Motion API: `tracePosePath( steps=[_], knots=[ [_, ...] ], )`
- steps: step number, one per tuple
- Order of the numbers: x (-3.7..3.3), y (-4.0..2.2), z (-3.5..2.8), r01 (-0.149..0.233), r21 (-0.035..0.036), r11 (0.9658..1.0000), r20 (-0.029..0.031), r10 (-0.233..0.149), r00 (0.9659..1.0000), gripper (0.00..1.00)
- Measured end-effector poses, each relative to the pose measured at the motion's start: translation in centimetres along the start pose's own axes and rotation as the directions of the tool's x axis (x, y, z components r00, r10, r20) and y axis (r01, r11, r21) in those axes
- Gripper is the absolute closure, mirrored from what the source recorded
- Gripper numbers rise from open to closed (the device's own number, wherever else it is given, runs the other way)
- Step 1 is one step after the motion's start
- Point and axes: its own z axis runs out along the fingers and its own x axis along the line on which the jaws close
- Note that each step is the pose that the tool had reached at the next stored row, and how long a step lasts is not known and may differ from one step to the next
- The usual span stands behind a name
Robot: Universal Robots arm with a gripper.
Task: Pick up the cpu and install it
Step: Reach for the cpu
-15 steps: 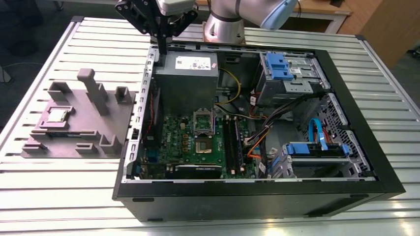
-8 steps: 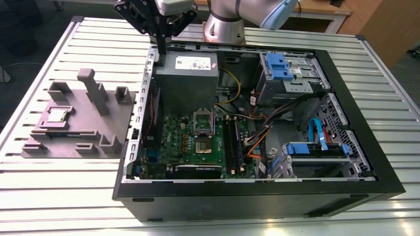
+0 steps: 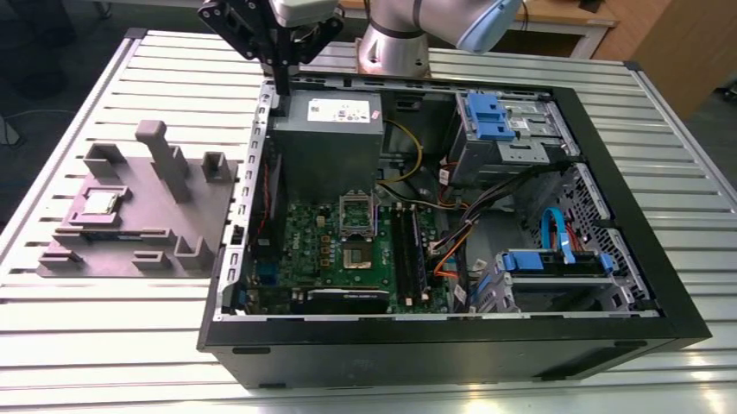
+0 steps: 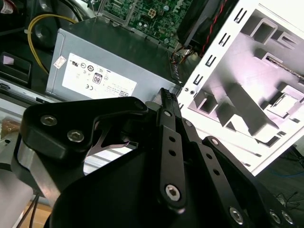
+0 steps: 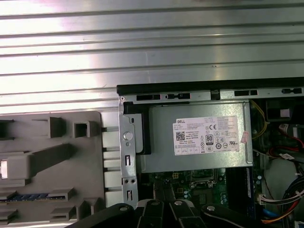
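I see the slatted metal bench carrying a black computer case, which lies on its side with the panel off. Everything else I place from that case.

Inside it, the grey power supply fills the far corner on the exterior view's left. I can see its white label in both wrist views. The green board lies just nearer than the supply, with the socket near its middle. Blue drive cages sit along the case's other side, on the exterior view's right.

Outside the case, just beside its wall on the exterior view's left, a grey fixture with upright blocks rests on the bench.

The arm rises behind the case's far rim. Its pincer hangs over the case's far corner, above the wall next to the supply, on the side facing the fixture. In the second wrist view I see the pincer with its black fingers pressed together and nothing between them. It is clear of the supply below.

The cpu lies flat in a pocket of the fixture, at the end farthest from the case. It is well apart from the pincer and from the socket.
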Motion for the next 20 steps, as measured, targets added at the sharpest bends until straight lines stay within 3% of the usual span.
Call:
tracePosePath(
  steps=[20],
  knots=[
    [0.57, -0.04, -0.01, 0.000, 0.0000, 1.0000, 0.0000, 0.000, 1.0000, 0.90]
  ],
)
